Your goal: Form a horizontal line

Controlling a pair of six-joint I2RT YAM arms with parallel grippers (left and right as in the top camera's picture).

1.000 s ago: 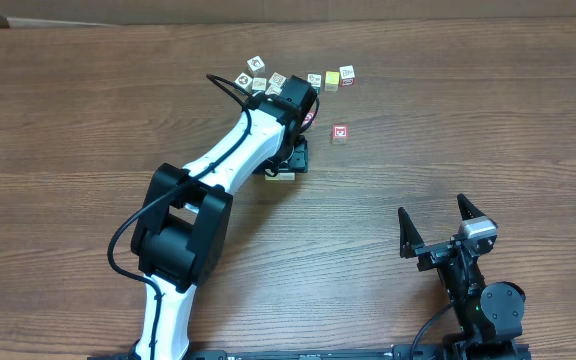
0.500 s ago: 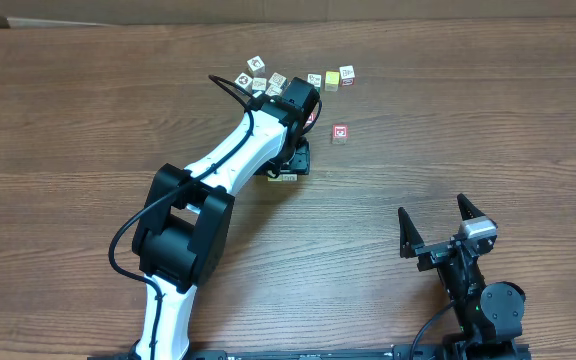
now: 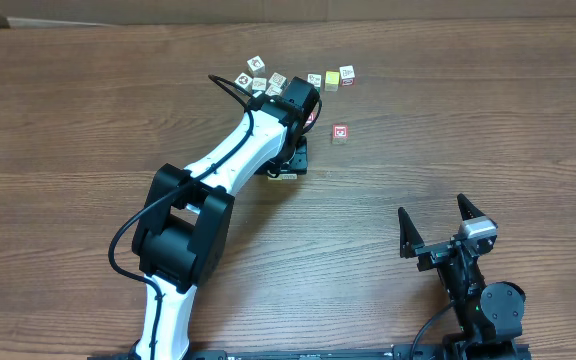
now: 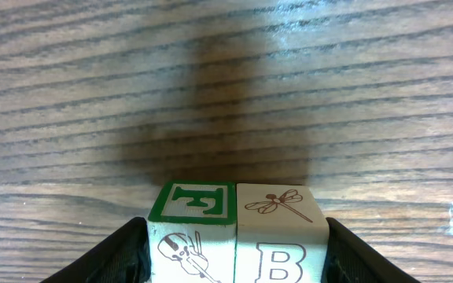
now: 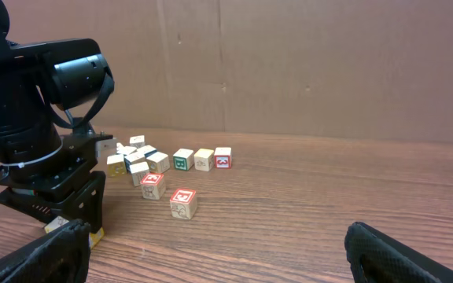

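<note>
Two wooden picture cubes sit side by side on the table between the fingers of my left gripper [image 4: 235, 250]. One cube [image 4: 197, 203] has a green F on top and a violin on its front. The other cube [image 4: 278, 204] shows a dragonfly and a B. Both fingers press the outer sides of the pair. From above, the left gripper [image 3: 287, 166] stands mid-table and the pair [image 3: 284, 176] peeks out below it. My right gripper [image 3: 438, 225] rests open at the near right edge, its jaws holding nothing [image 5: 226, 253].
Three cubes [image 3: 331, 79] stand in a short row at the back. A loose cluster of cubes [image 3: 259, 76] lies left of them, close to the left arm. A red-topped cube [image 3: 340, 132] sits alone, right of the left gripper. A cardboard wall [image 5: 305, 63] backs the table.
The left gripper's fingers have closed in onto the two cubes, which shifted slightly. The right arm has not moved.
</note>
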